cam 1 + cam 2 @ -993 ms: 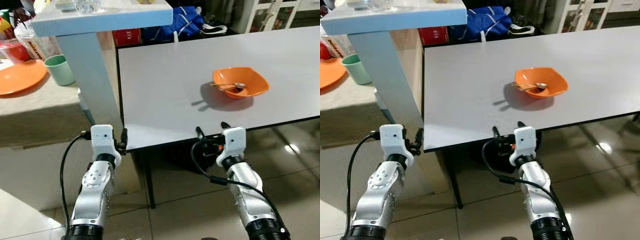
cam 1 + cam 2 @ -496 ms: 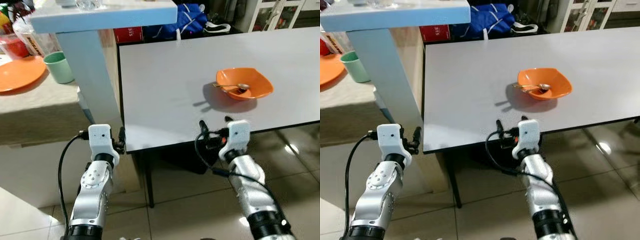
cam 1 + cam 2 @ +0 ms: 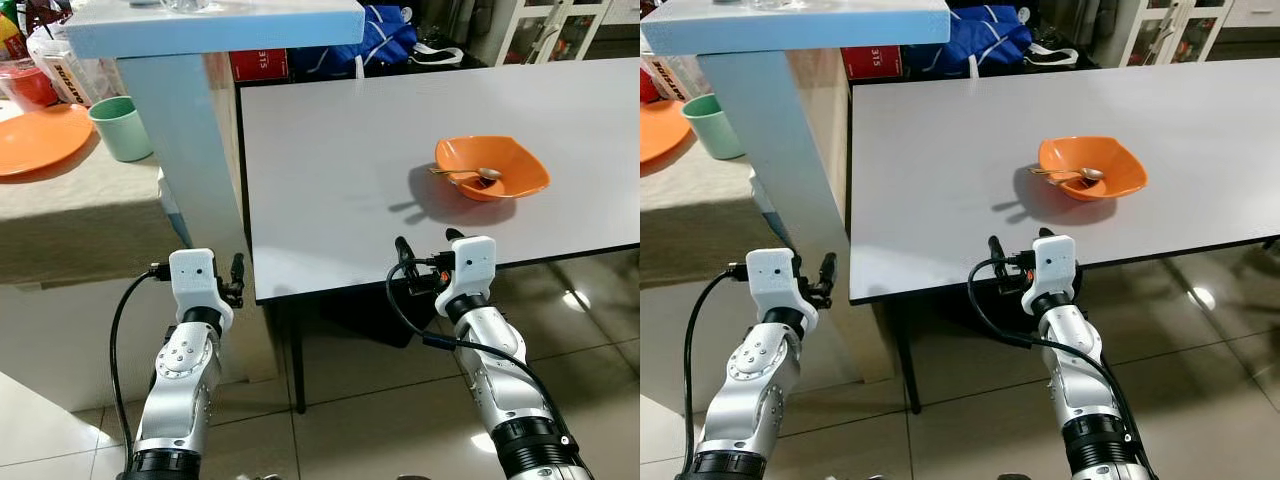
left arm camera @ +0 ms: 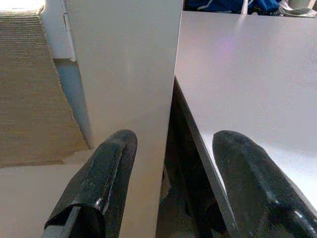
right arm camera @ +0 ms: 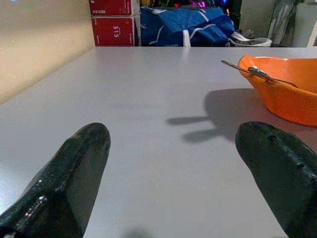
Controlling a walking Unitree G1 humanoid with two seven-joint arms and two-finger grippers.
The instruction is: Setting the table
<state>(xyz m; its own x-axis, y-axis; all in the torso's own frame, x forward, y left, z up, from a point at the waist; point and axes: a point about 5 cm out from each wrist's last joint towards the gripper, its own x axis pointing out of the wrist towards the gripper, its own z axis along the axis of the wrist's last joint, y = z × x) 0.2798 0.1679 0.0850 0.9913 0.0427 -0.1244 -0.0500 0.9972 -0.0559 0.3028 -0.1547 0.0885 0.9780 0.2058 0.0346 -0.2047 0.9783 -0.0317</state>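
Note:
An orange bowl point(image 3: 492, 167) with a metal spoon point(image 3: 470, 174) resting in it stands on the grey table point(image 3: 330, 170), towards its front right. My right gripper point(image 3: 427, 243) is open at the table's front edge, just short of the bowl; the right wrist view looks between its fingers point(image 5: 74, 168) across the tabletop to the bowl point(image 5: 287, 89). My left gripper point(image 3: 212, 263) is open by the table's front left corner, its fingers point(image 4: 104, 173) either side of where a pale blue post point(image 4: 129, 74) meets the table's edge. An orange plate point(image 3: 40, 140) and a green cup point(image 3: 122, 128) sit on the left counter.
The pale blue shelf post point(image 3: 190, 150) stands tight against the table's left edge, with a beige counter point(image 3: 80, 215) beyond it. Red boxes point(image 5: 113, 20) and a blue bag point(image 3: 385, 35) lie behind the table. Glossy tiled floor point(image 3: 350, 400) lies below.
The whole view has shifted slightly. My left gripper has drifted a little left, away from the table corner. The right gripper stays at the front edge; the bowl has not moved.

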